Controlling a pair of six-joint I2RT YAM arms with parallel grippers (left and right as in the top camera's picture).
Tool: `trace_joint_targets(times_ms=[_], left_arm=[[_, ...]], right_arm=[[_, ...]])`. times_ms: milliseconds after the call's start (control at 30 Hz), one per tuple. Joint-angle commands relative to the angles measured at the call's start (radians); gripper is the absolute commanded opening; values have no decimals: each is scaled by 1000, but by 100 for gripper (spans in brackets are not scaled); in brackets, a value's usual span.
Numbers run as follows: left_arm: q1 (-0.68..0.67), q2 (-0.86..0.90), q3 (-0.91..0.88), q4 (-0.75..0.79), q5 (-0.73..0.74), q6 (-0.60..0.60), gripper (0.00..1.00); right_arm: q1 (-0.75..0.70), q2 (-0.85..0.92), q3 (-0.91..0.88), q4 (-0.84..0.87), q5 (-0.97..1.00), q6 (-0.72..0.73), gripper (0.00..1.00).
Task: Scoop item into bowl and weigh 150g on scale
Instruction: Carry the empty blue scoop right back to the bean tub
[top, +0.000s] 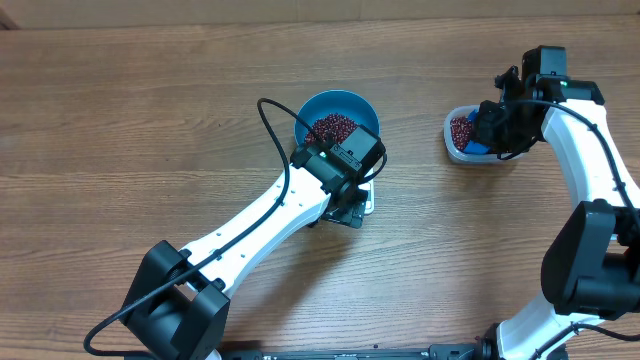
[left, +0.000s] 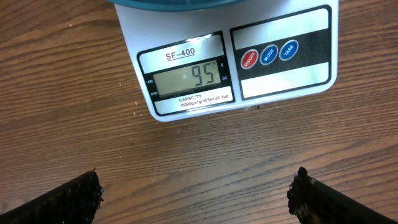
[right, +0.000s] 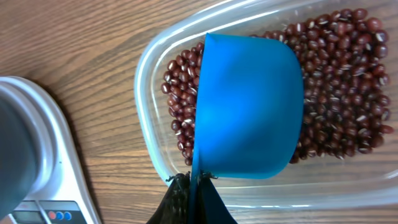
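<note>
While the right gripper (right: 193, 200) pinches the scoop (right: 249, 112), beans (right: 348, 93) lie just ahead.

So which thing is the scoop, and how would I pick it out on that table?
At the right of the wooden table stands a clear plastic tub of red-brown beans. The scoop is the small blue cup in that tub, its handle pinched by the right gripper. The other blue thing, the bowl on the scale, is far bigger and round.

Clear plastic tub (right: 144, 93) with rounded corners; inside the tub, small blue scoop (right: 249, 106); beneath the tub, brown wood-grain table (right: 74, 37).
</note>
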Motion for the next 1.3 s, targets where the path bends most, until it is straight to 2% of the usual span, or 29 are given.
trace_joint_targets(times_ms=[0, 200, 433, 633, 1000, 1267], left_arm=[[4, -27, -5, 0, -17, -14, 100], [4, -28, -5, 0, -17, -14, 100], [4, -27, -5, 0, -17, -14, 100], [4, -27, -5, 0, -17, -14, 100], [4, -27, -5, 0, -17, -14, 100], [4, -27, -5, 0, -17, -14, 100]], right_arm=[[-17, 7, -7, 29, -115, 3, 4], [-56, 7, -7, 54, -219, 3, 4], [-111, 7, -7, 41, -234, 3, 4], [-192, 7, -7, 40, -366, 3, 4], [-285, 7, -7, -7, -397, 0, 4], [-319, 7, -7, -11, -543, -5, 4]])
